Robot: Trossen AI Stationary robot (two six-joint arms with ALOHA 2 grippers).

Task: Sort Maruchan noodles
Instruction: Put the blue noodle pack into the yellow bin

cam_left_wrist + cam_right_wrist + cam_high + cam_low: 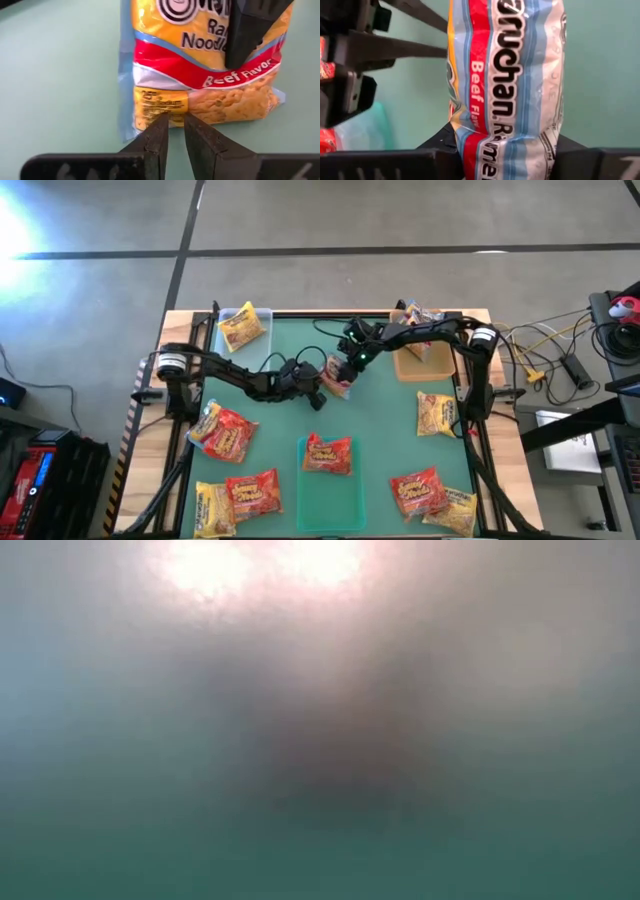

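2 dark jointed arms w/ silver-white collars nr bases, black cables; hands black.

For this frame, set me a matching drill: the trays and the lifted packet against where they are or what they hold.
Things:
1. beef packet
2. clear tray
3. green tray
4. brown tray

States:
A. holds a yellow packet, far left corner
B. far right side, under the right arm
C. mid-table, between the left gripper and right gripper
D. holds a red packet, near edge, centre

Pairs: 1-C, 2-A, 3-D, 4-B
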